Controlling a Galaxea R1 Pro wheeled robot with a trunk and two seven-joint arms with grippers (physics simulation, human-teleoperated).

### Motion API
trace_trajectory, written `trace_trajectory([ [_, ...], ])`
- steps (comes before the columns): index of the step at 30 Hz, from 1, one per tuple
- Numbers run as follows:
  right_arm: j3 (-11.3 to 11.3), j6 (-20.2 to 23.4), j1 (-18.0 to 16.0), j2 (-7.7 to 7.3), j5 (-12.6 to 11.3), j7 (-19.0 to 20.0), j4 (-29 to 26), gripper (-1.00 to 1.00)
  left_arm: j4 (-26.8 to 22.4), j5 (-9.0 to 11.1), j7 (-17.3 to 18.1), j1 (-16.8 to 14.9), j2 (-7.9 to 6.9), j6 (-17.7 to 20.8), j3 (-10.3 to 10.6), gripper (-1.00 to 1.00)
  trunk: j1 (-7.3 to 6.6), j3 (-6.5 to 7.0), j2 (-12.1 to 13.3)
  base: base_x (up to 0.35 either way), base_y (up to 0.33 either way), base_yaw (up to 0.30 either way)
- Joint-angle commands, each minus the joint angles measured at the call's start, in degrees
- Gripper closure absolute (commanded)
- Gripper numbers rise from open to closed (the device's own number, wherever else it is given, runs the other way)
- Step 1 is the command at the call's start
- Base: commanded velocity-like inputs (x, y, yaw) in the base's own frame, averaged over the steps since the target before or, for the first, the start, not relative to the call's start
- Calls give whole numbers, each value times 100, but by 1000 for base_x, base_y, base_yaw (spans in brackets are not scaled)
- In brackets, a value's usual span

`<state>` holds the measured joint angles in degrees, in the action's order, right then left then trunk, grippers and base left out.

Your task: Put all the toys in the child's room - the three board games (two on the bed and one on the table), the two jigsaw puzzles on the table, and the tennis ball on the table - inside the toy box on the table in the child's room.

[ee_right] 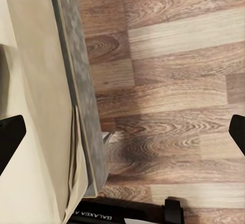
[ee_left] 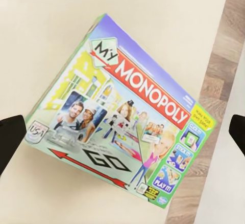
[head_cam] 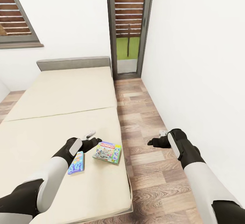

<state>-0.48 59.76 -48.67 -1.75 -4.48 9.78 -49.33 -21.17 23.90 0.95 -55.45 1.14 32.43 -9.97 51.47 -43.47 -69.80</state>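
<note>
Over the near end of the bed [head_cam: 61, 94] we hold our left gripper [head_cam: 91, 141] just beside the My Monopoly box [head_cam: 108, 152], which lies flat on the beige mattress close to the edge by the wood floor [head_cam: 149, 169]. A second board game, the blue cartoon-printed box [head_cam: 76, 163], lies near it, partly under our left forearm. Seen from the left wrist, the My Monopoly box [ee_left: 122, 111] sits between our two dark fingertips [ee_left: 10, 139], which stand wide apart and hold nothing. We judge we are at the first pickup: the next move calls for lowering over the box and closing across its narrower span. Our right gripper [head_cam: 157, 142] hangs over the floor beside the bed; its wrist view shows the tips [ee_right: 10, 137] spread wide, empty. The table and toy box lie outside these views. The blue box's title is too small to read.
</note>
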Motion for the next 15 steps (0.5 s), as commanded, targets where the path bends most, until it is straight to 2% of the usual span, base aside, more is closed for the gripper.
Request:
trace_trajectory([
  [1,-5,24,-3,-1,-44,-20,-5,-100,-7,-9,10,-2,4,35,-42,-100,23,-23,-44,0,0,0],
  [7,-5,24,-2,-1,-44,-20,-5,-100,-5,-8,10,2,-7,35,-44,-100,154,-131,-285,0,0,0],
  [15,-5,24,-2,-1,-44,-20,-5,-100,-6,-6,21,7,-17,35,-58,-100,154,-131,-285,0,0,0],
])
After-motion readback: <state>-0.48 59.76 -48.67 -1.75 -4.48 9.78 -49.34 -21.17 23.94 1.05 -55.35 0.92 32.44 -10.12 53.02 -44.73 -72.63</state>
